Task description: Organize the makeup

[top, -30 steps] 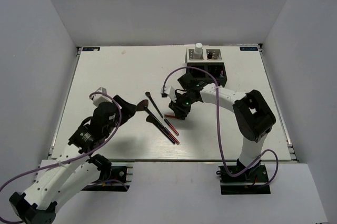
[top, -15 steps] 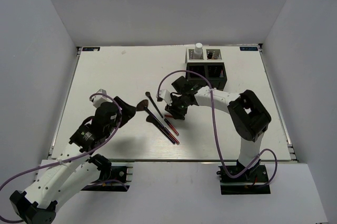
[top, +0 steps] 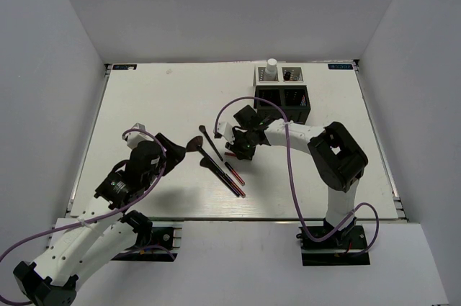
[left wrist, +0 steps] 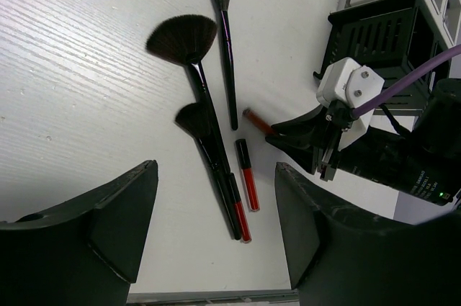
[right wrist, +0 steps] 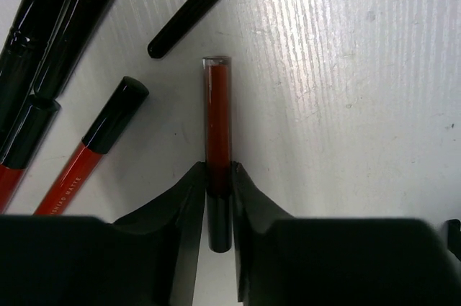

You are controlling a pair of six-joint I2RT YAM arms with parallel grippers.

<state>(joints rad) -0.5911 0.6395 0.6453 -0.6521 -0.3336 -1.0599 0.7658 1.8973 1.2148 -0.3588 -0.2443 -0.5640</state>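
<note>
Lip-gloss tube, dark red with a black cap [right wrist: 218, 119], lies flat on white table [right wrist: 346, 104], long axis pointing straight away from right gripper [right wrist: 218, 176], whose fingers pinch its capped near end from both sides; left gripper [left wrist: 216, 173] hangs farther off, beyond black fan brush [left wrist: 184, 36], wide open, empty.

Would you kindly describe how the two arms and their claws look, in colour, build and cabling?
Both arms have white links and black joint housings. A purple cable runs along the right arm, and a second one along the left arm. The left claw and right claw each have two black fingers. A small green light glows on the right wrist.
</note>
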